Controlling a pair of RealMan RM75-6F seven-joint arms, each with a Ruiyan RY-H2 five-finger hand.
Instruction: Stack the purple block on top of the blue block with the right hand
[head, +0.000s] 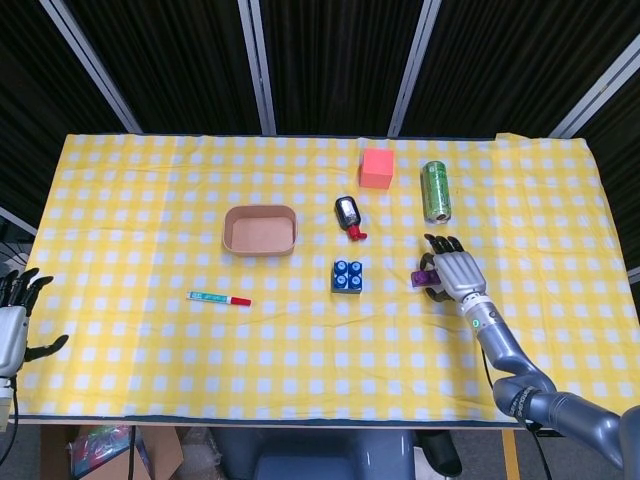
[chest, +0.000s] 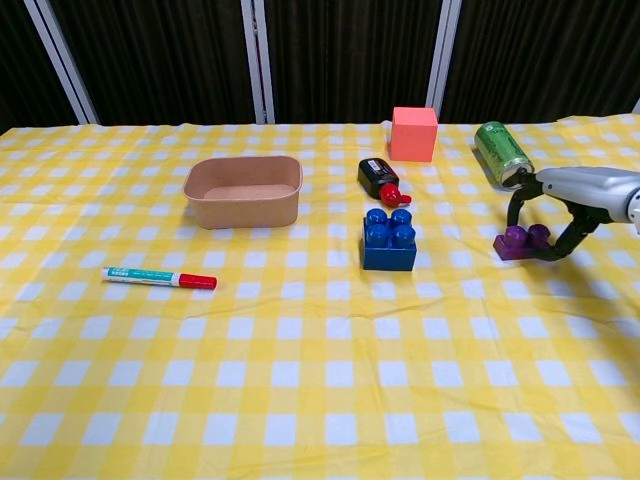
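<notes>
- On the yellow checked tablecloth: one small purple studded block, one blue studded block well to its left.
- Right hand arches over the purple block, fingers open around it.
- Left hand hangs off-table, spread, empty.

On your yellow checked tablecloth: a brown tray, a red-capped marker, a toppled dark bottle, a pink cube and a green can.
</notes>
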